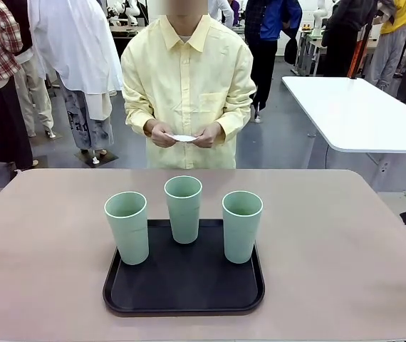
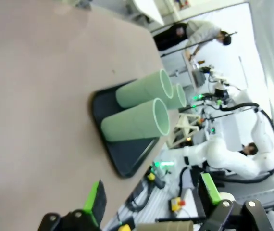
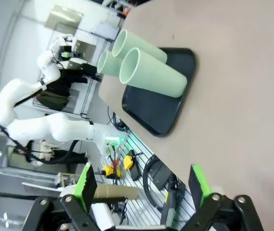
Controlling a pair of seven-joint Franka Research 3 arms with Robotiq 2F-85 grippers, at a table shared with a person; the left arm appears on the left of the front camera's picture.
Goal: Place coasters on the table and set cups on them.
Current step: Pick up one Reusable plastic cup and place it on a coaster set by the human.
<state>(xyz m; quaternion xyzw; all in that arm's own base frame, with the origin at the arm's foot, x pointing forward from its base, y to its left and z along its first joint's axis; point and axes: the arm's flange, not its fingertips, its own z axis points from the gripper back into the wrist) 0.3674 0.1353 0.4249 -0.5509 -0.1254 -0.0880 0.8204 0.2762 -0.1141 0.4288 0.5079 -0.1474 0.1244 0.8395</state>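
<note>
Both pincers are spread open and empty: left gripper [image 2: 152,190], right gripper [image 3: 142,179]. Ahead of each, well apart, you see three cups [image 1: 183,209] upright on the black tray [image 1: 181,292]. Farther off, the person's hands [image 1: 162,134] mostly hide the coasters [image 1: 182,137]; you cannot tell their count.

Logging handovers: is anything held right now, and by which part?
The person's hands pinch the coasters by opposite edges. The left gripper and right gripper are open, holding nothing.
</note>
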